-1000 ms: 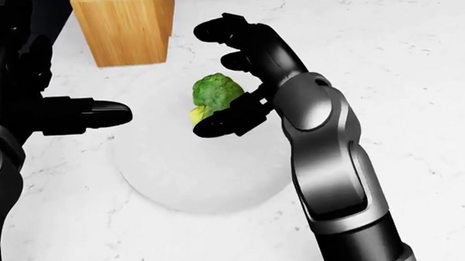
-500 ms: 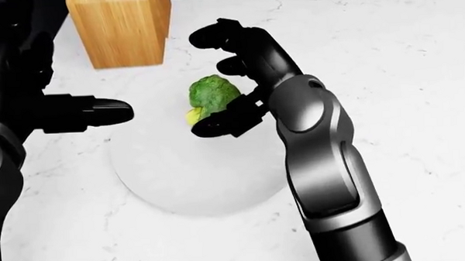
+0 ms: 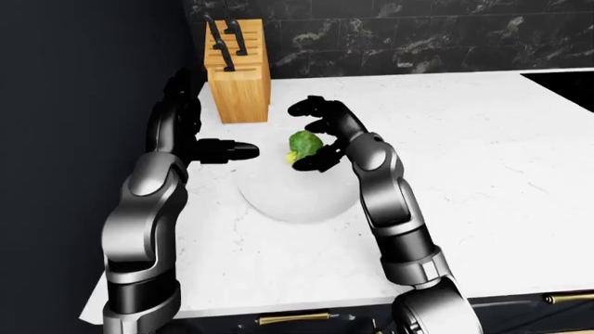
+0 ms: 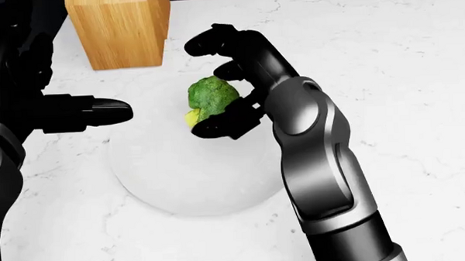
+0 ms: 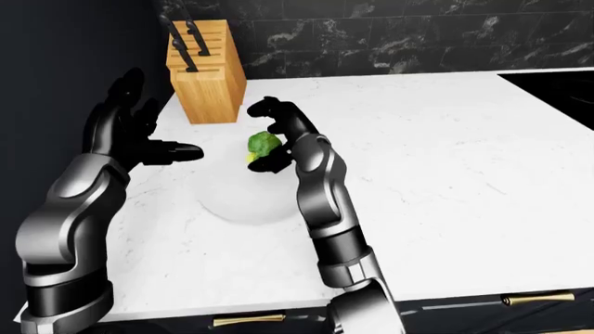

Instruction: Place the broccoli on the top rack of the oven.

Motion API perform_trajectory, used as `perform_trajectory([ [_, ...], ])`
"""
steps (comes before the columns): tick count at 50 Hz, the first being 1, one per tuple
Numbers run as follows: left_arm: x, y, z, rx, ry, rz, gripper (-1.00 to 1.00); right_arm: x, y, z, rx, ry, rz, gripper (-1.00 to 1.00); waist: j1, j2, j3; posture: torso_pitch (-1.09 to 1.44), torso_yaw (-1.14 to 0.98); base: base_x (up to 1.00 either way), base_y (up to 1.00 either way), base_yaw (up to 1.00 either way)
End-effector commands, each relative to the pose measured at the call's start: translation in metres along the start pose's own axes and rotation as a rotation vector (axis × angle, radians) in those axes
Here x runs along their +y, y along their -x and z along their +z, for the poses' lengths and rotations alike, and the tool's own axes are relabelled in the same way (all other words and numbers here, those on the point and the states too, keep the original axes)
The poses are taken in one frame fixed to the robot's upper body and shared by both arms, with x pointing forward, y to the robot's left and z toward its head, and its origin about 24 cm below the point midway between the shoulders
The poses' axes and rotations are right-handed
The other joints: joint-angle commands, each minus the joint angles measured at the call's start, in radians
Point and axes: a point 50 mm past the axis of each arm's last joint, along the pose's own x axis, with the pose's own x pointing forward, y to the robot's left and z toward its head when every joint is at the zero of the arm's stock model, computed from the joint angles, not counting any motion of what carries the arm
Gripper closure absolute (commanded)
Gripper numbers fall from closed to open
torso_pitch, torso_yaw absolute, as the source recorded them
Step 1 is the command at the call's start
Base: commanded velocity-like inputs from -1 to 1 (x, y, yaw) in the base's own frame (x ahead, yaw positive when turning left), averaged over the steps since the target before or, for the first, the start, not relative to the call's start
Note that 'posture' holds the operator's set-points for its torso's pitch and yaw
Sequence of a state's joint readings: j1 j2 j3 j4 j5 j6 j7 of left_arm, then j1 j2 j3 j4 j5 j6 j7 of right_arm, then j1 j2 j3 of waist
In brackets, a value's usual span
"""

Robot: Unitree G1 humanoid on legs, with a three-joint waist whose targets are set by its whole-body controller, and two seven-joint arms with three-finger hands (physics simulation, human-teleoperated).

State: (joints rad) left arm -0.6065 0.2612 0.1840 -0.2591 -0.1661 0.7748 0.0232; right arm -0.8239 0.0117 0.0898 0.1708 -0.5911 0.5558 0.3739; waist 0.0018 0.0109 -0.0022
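The green broccoli (image 4: 209,96) lies on a white round plate (image 4: 188,184) on the white marble counter (image 4: 401,72). My right hand (image 4: 208,88) is open and cups the broccoli from the right. Its thumb (image 4: 217,128) lies under the lower edge, and its fingers (image 4: 210,41) curl above and beyond the broccoli without closing on it. My left hand (image 4: 72,84) is open and empty to the left of the plate, with its thumb (image 4: 100,112) pointing toward the broccoli. The oven is not in view.
A wooden knife block (image 3: 239,76) stands just above the plate in the view. A black stove (image 3: 566,83) cuts into the counter at far right. A dark wall (image 3: 83,104) bounds the left side. The counter's near edge (image 3: 306,306) runs along the bottom.
My right hand has crept slightly left and closed in a little around the broccoli. The broccoli stays on the plate. The view has shifted slightly; the left hand is unchanged.
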Motion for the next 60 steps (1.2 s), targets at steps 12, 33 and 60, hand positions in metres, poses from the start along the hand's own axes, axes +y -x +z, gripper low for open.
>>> perform_trajectory([
  [12, -0.002, 0.001, 0.02, -0.096, 0.0, -0.003, -1.0, 0.006, 0.002, 0.01, -0.056, 0.047, -0.007, -0.28, 0.001, 0.008, -0.013, 0.0, 0.0, 0.0, 0.0, 0.0],
  [33, -0.003, 0.001, 0.018, -0.097, 0.001, -0.004, -1.0, 0.016, 0.003, 0.005, -0.054, 0.08, 0.014, -0.22, 0.001, 0.007, -0.019, 0.0, 0.0, 0.0, 0.0, 0.0],
  [60, -0.004, 0.0, 0.02, -0.098, 0.001, -0.006, -1.0, 0.007, 0.005, 0.023, -0.079, 0.118, -0.005, 0.27, -0.001, 0.01, -0.015, 0.0, 0.0, 0.0, 0.0, 0.0],
])
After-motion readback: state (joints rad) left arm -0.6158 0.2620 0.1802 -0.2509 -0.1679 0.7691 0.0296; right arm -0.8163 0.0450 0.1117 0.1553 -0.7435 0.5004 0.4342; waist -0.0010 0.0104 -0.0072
